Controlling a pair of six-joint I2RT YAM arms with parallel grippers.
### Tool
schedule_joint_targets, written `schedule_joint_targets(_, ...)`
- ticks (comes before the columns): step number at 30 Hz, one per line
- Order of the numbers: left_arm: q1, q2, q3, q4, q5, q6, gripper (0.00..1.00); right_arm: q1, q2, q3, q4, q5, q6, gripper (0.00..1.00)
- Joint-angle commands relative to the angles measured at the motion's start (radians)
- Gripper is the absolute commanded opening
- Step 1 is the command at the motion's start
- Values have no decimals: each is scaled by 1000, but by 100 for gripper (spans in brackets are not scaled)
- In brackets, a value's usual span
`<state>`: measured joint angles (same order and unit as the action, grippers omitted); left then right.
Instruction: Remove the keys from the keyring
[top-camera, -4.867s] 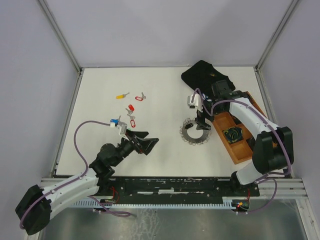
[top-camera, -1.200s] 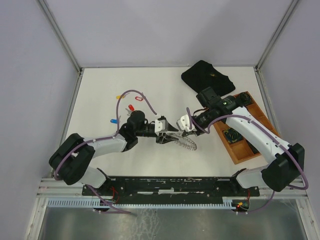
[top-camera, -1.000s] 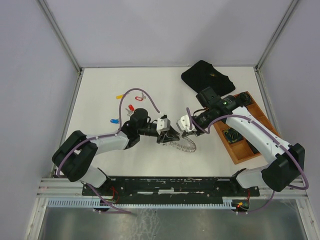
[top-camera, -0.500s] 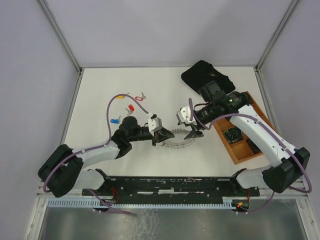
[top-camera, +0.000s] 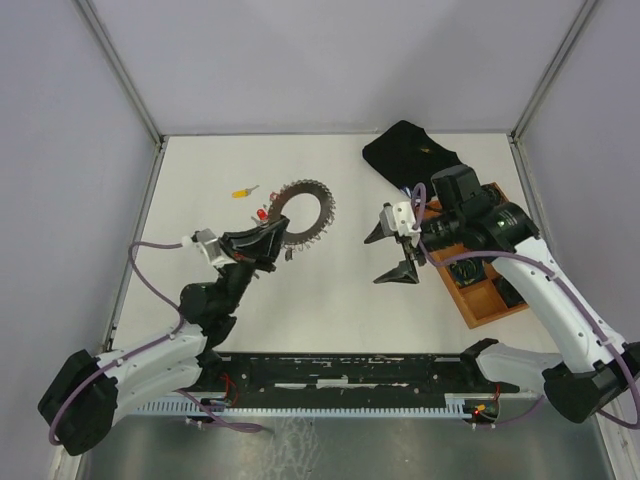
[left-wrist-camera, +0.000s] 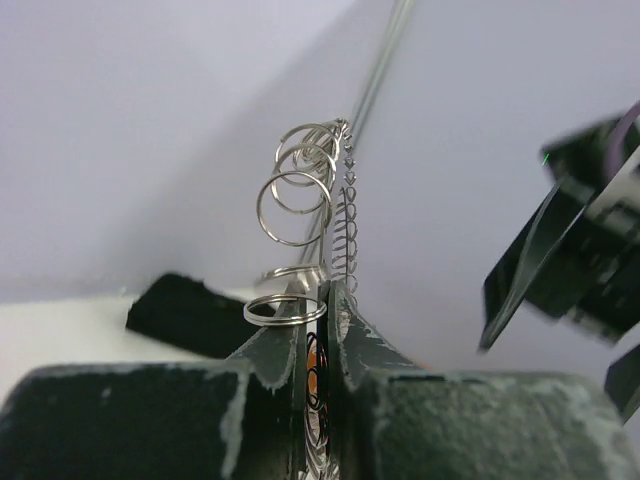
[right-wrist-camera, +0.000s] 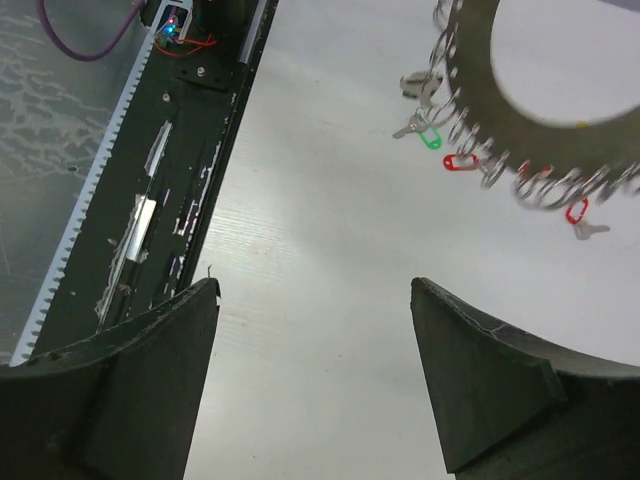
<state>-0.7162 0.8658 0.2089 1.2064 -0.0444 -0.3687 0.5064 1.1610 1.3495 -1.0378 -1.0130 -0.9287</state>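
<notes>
My left gripper (top-camera: 274, 239) is shut on the rim of the keyring (top-camera: 306, 212), a silvery ring fringed with small split rings, and holds it upright above the table's left half. In the left wrist view the keyring (left-wrist-camera: 345, 230) stands edge-on between the closed jaws of the left gripper (left-wrist-camera: 325, 297). Loose keys lie on the table: a yellow key (top-camera: 243, 192) and a red key (top-camera: 262, 214). The right wrist view shows the keyring (right-wrist-camera: 540, 150), a green key (right-wrist-camera: 428, 138) and red keys (right-wrist-camera: 460, 162). My right gripper (top-camera: 392, 252) (right-wrist-camera: 315, 285) stands wide open and empty, apart from the ring to its left.
A black pouch (top-camera: 410, 150) lies at the back right. A wooden tray (top-camera: 468, 306) with black coiled items stands under the right arm. The black base rail (right-wrist-camera: 170, 170) runs along the near edge.
The right gripper has opened, let go of the keyring and drawn back to the right. The left gripper has shut on the ring and carried it up and to the left.
</notes>
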Motion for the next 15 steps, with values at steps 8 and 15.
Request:
schedule_joint_targets(8, 0, 17, 149, 274, -203, -204, 3, -6, 32, -220, 699, -156, 658, 79)
schedule_joint_targets(15, -8, 63, 191, 203, -280, -303, 3, -3, 68, -411, 1304, -44, 1117, 80)
